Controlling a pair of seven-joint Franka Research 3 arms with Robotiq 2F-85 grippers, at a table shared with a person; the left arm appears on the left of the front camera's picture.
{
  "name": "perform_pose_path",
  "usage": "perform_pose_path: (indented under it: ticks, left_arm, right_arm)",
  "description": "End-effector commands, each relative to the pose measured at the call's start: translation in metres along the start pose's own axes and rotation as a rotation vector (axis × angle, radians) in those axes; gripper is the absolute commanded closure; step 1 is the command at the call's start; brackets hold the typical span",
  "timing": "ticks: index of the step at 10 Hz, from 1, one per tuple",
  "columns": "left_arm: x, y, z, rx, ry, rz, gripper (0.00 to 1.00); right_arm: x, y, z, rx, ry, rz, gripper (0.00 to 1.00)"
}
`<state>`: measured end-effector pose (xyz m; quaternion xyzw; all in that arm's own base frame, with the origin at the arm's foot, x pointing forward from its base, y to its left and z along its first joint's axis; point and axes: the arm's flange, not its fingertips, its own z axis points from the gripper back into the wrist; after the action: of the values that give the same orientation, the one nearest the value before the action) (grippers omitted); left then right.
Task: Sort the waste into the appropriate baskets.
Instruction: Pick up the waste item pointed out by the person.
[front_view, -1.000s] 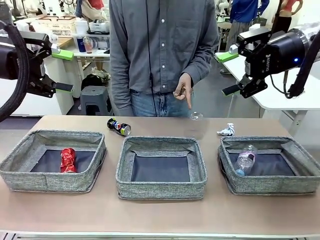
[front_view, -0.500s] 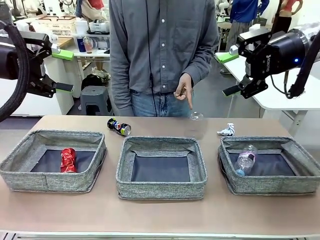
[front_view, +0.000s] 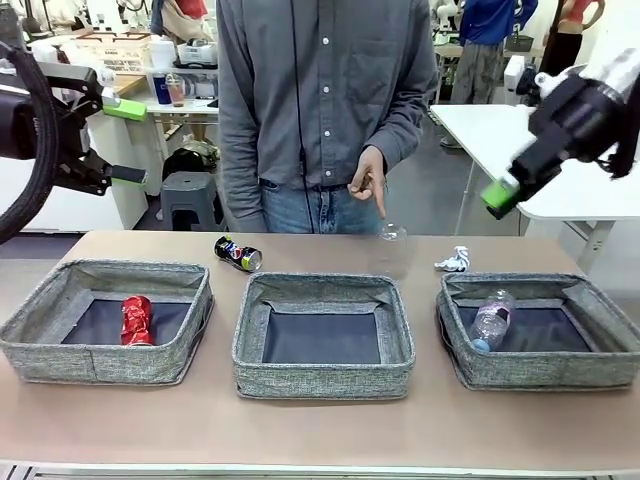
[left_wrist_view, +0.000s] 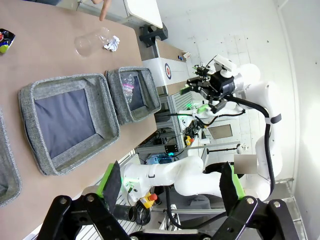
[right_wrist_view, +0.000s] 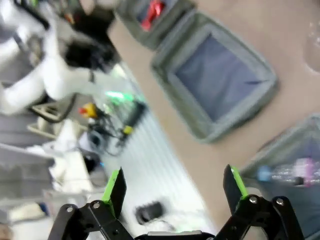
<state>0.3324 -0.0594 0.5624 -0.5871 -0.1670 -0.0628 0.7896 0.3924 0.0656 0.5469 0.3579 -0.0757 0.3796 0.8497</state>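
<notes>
A crushed red can (front_view: 135, 320) lies in the left basket (front_view: 100, 365). The middle basket (front_view: 322, 380) holds nothing. A clear plastic bottle (front_view: 490, 318) lies in the right basket (front_view: 545, 372). Behind the baskets on the table are a dark blue soda can (front_view: 238, 253), a clear plastic cup (front_view: 392, 250) and a crumpled wrapper (front_view: 453, 261). My left gripper (front_view: 128, 140) hangs open high at the left, far from the waste. My right gripper (front_view: 505, 185) is high at the right, open in the right wrist view (right_wrist_view: 175, 192), which is blurred.
A person stands at the far side, one hand (front_view: 368, 185) pointing a finger down just above the cup. The left wrist view shows the middle basket (left_wrist_view: 65, 82), the bottle (left_wrist_view: 129, 87), the cup (left_wrist_view: 90, 42) and the wrapper (left_wrist_view: 113, 43).
My right arm has swung to the right and its wrist has turned, so the gripper now points down and toward the table. The left arm and the waste have not moved.
</notes>
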Motion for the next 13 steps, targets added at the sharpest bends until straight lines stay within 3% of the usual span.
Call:
perform_pose_path:
  ticks: [1, 3, 4, 5, 6, 7, 8, 9, 11, 12, 13]
  left_arm:
    - [0.0, -0.003, 0.0, -0.008, 0.001, 0.008, 0.0]
    - [0.0, -0.003, 0.0, -0.008, 0.001, 0.008, 0.0]
    - [0.0, -0.003, 0.0, -0.008, 0.001, 0.008, 0.0]
    - [0.0, -0.003, 0.0, -0.008, 0.001, 0.008, 0.0]
    - [0.0, -0.003, 0.0, -0.008, 0.001, 0.008, 0.0]
    - [0.0, -0.003, 0.0, -0.008, 0.001, 0.008, 0.0]
    - [0.0, -0.003, 0.0, -0.008, 0.001, 0.008, 0.0]
    - [0.0, -0.003, 0.0, -0.008, 0.001, 0.008, 0.0]
    - [0.0, -0.003, 0.0, -0.008, 0.001, 0.008, 0.0]
    - [0.0, -0.003, 0.0, -0.008, 0.001, 0.008, 0.0]
    - [0.0, -0.003, 0.0, -0.008, 0.001, 0.008, 0.0]
  right_arm:
    - [-0.006, -0.027, -0.002, 0.0, -0.046, 0.74, 0.0]
    - [-0.022, -0.043, 0.002, 0.177, 0.072, 1.161, 0.0]
    - [-0.027, -0.039, -0.002, 0.144, 0.207, 1.228, 0.0]
    - [-0.023, -0.023, -0.004, 0.031, 0.175, 1.082, 0.0]
    - [-0.01, 0.002, -0.008, -0.06, 0.086, 0.656, 0.0]
    - [-0.019, -0.033, -0.005, -0.007, 0.189, 0.791, 0.0]
    - [-0.015, -0.021, -0.005, -0.015, 0.177, 0.81, 0.0]
    - [-0.015, -0.02, -0.002, -0.114, -0.025, 0.903, 0.0]
    - [0.002, -0.084, -0.007, -0.17, -0.274, 1.03, 0.0]
    - [0.008, -0.125, -0.011, -0.275, -0.349, 1.0, 0.0]
    - [0.012, -0.164, -0.018, -0.292, -0.403, 0.993, 0.0]
